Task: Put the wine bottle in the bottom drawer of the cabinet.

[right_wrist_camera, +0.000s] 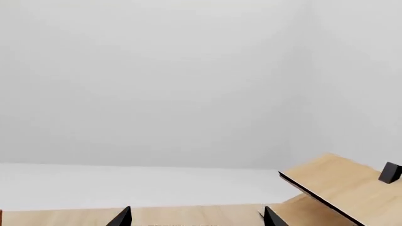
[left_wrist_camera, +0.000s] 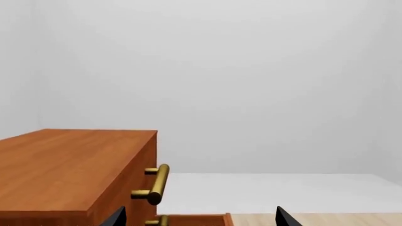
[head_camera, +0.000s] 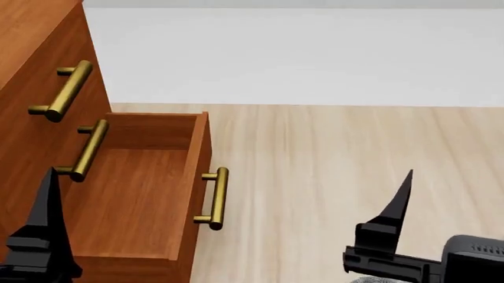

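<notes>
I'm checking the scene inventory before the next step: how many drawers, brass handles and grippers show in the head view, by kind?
Open drawers: 1, the bottom drawer
Closed drawer fronts: 2
Brass bar handles: 3
Grippers: 2, left gripper, right gripper
Wine bottles: 0 in view
Total: 8

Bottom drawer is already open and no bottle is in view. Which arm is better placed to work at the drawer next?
Left, probably: the left gripper hangs empty over the open bottom drawer; the right gripper is off to the right, by a round grey dish.

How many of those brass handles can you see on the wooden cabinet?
3. The top handle and middle handle sit on the shut fronts of the cabinet; the third handle is on the pulled-out bottom drawer.
</notes>
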Controlling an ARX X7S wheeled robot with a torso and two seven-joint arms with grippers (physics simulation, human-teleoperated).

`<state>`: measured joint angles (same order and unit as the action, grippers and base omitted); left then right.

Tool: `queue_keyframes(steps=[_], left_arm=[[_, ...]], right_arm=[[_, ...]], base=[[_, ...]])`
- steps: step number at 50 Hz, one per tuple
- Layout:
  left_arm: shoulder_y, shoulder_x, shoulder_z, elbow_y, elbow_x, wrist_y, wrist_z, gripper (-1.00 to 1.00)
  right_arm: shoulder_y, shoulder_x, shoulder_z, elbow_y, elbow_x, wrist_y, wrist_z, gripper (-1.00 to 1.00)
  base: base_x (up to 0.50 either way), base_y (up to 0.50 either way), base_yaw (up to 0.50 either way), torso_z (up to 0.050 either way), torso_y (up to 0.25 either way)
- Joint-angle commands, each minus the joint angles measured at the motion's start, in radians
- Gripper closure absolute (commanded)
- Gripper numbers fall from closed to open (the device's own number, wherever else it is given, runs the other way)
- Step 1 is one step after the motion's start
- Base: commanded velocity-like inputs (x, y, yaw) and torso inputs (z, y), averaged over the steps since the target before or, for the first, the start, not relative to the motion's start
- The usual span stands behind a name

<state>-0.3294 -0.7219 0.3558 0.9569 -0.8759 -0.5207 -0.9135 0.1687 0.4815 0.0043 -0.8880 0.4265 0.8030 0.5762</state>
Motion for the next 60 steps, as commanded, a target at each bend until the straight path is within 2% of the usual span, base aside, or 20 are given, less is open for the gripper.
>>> queue_keyframes(steps=[1,60], left_arm=[[0.012,-0.002,-0.001,-0.006,-0.001,0.02,0.009,-1.0],[0.032,0.006,0.042,-0.033,0.038,0.042,0.018,-1.0]], right_arm=[[-0.017,0.027,0.047,0.014,-0.01,0.012,0.019,-1.0],[-0.182,0.012,0.223,0.248,-0.046,-0.146,0.024,-1.0]], base=[[0.0,0.0,0.0,0.0,0.0],[0.0,0.0,0.0,0.0,0.0]])
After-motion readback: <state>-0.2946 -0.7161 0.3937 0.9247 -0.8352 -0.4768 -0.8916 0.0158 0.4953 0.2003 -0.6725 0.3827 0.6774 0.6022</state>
